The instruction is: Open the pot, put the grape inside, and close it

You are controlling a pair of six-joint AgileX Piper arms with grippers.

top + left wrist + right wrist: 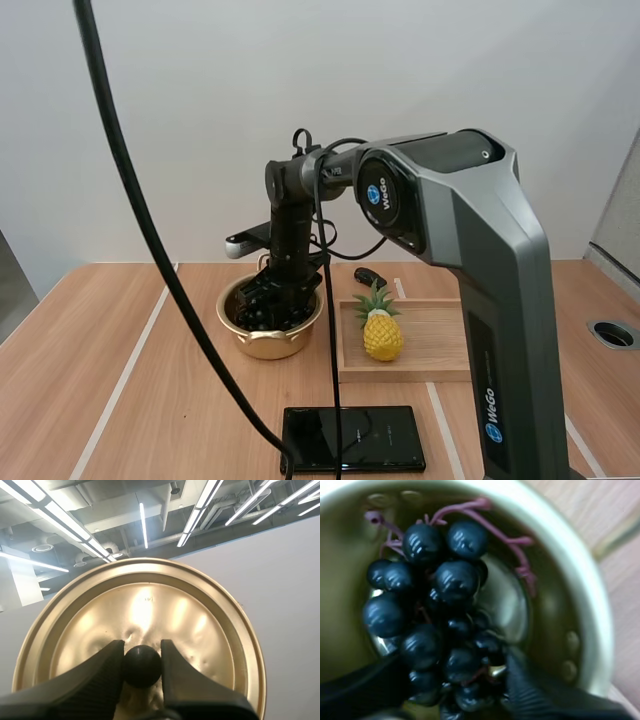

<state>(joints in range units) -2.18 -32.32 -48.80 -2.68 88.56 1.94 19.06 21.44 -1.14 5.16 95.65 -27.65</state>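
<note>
A gold pot (235,325) stands open on the wooden table, left of centre. My right gripper (268,298) reaches straight down into it. In the right wrist view the bunch of dark grapes (435,605) lies inside the pot (560,605). My right gripper (455,665) has its two fingers open around the near end of the bunch. My left gripper (142,662) is shut on the black knob (142,666) of the gold lid (150,605), which is held up with its top side facing the camera.
A wooden tray (440,355) with a toy pineapple (382,332) lies right of the pot. A black flat device (355,438) rests near the front edge. A small dark object (370,275) sits behind the tray. A cable hole (612,334) is at the far right.
</note>
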